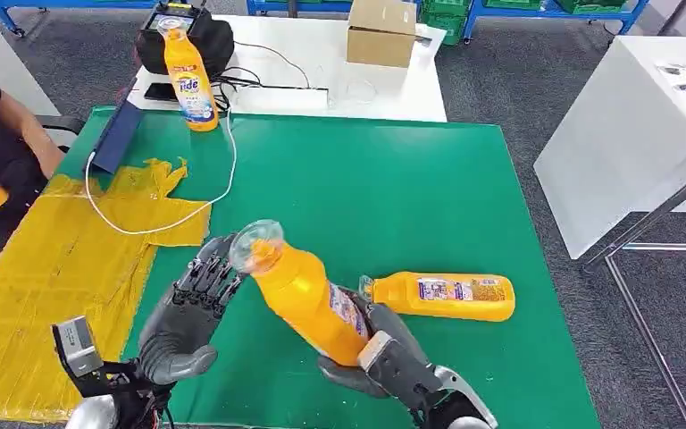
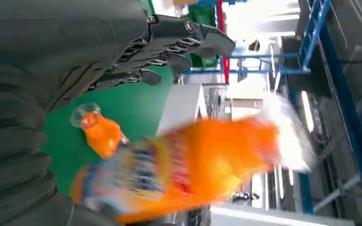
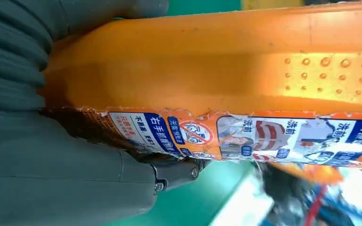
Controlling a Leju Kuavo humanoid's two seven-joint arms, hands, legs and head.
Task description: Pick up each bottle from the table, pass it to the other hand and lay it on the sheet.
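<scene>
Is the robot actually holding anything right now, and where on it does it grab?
Yes. The right hand grips an orange bottle around its lower body, near the base, cap end tilted toward the open left hand, which holds nothing.

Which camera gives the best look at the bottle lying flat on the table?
The head view: the lying bottle shows whole on the green table, beside the right hand. The left wrist view shows part of it, small.
</scene>
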